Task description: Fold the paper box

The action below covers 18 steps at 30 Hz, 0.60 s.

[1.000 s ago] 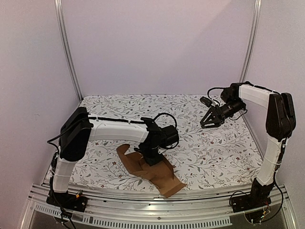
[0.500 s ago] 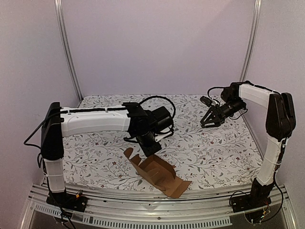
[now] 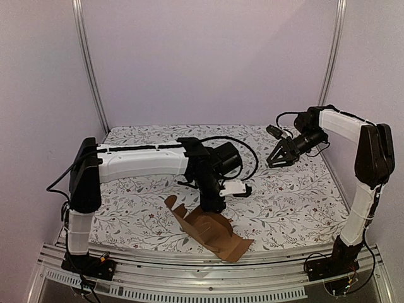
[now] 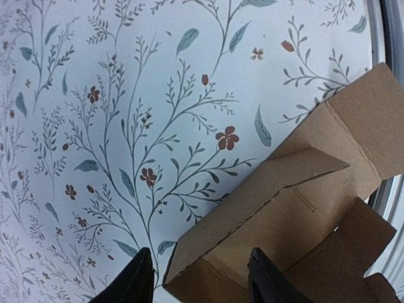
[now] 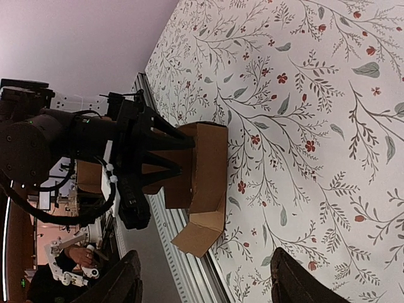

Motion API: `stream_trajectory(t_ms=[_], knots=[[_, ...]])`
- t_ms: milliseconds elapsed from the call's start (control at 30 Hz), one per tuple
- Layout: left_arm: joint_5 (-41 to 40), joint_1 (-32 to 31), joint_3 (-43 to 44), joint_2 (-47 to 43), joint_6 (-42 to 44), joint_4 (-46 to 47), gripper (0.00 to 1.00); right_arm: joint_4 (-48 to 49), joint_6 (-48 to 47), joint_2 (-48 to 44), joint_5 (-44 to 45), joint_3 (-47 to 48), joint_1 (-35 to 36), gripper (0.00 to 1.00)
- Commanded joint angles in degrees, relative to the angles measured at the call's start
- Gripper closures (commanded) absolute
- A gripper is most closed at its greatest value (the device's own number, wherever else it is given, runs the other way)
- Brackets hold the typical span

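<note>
At 6 o'clock on the table (image 3: 290,202), by its front rim, paper box (image 3: 209,231) half raised under the spread left pincer (image 3: 213,206), nothing pinched. Likely trouble: wall crushed or box shoved off the rim by an off-centre squeeze. Nothing visible inside the box. Idle at 2 o'clock, right pincer (image 3: 278,158) spread too.

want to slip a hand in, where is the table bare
Bare: the cloth along the back wall, and the right half between the box and the right gripper. Crowded: near edge centre, where the left gripper hangs at the box.
</note>
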Motion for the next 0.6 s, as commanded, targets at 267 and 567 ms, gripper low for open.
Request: stream_trajectory(t_ms=[267, 567], knots=[[-2.9, -0.6, 3.5, 5.1, -0.6, 0.6, 0.51, -0.2, -1.4, -0.5, 0.5, 1.1, -0.1, 0.32], [-10.3, 5.9, -0.2, -2.5, -24.0, -5.5, 0.43, -1.2, -2.6, 0.4, 0.4, 1.3, 0.0, 0.32]])
